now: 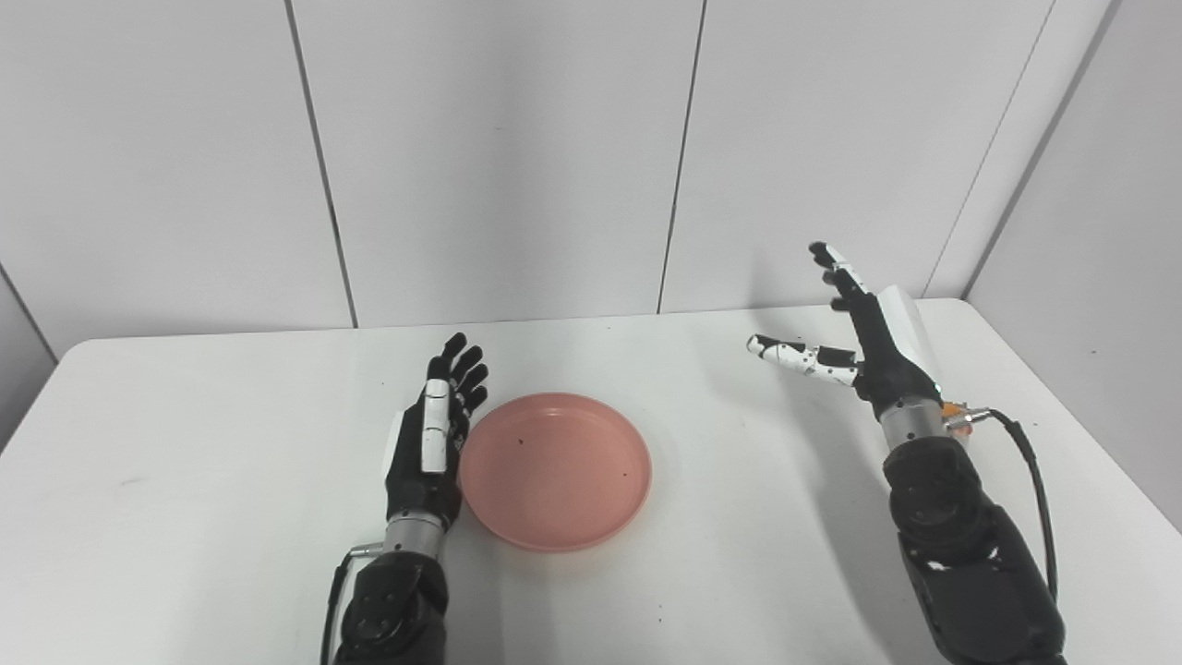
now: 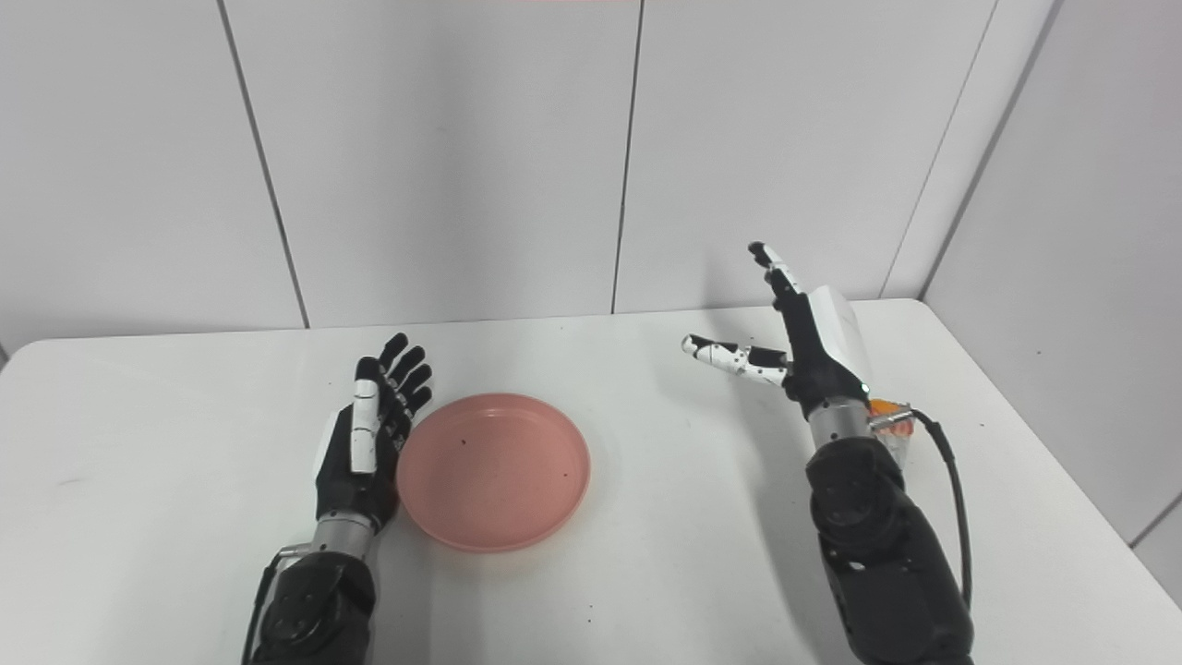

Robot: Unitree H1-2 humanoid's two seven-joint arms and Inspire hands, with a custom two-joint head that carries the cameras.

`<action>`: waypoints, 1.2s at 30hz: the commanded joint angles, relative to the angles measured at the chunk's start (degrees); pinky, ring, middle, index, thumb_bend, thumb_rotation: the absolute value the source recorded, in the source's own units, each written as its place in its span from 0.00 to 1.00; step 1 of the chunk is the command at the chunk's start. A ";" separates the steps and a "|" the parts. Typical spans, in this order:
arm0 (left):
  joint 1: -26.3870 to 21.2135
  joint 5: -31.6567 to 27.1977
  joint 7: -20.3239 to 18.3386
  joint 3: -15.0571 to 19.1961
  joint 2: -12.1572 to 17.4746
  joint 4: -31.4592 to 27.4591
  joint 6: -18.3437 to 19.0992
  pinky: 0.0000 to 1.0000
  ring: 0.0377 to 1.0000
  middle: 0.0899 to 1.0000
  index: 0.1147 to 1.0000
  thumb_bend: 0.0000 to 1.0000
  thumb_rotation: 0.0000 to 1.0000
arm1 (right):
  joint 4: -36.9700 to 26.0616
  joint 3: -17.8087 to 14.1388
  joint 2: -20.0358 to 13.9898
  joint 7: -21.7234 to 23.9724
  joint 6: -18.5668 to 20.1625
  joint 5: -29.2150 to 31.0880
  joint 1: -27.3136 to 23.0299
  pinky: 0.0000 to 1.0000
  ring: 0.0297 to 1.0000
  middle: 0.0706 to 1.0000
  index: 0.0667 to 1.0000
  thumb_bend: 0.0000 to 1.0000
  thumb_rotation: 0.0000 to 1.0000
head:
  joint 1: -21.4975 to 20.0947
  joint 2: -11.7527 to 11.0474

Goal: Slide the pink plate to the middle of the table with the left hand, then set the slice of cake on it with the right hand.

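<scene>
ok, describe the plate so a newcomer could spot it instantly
On the white table, look near the middle, just right of the left hand. The pink plate is round, shallow and empty, the only coloured item lying there.

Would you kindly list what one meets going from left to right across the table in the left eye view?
Left hand → pink plate → right hand, with a small orange thing partly hidden just behind its wrist.
</scene>
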 commanded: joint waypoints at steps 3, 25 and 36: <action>3.35 -0.01 -1.50 -0.19 0.59 4.39 -1.86 0.93 0.92 0.92 0.89 0.70 0.99 | -3.75 0.51 -5.12 2.20 4.63 -4.07 -1.84 0.78 0.86 0.88 0.87 0.70 0.38 | -1.27 0.32; 3.67 -2.05 -3.42 0.38 0.93 3.78 -0.71 0.98 0.94 0.93 0.90 0.72 0.96 | -4.78 -9.27 -6.95 25.66 15.25 -30.43 -1.83 0.78 0.92 0.89 0.79 0.82 0.38 | -2.03 0.94; 4.09 -2.29 -3.78 0.41 0.84 2.67 0.57 0.99 0.95 0.94 0.90 0.72 0.96 | -1.34 -13.72 -7.28 32.33 15.24 -28.77 -2.07 0.82 0.88 0.88 0.81 0.92 0.35 | -1.87 1.18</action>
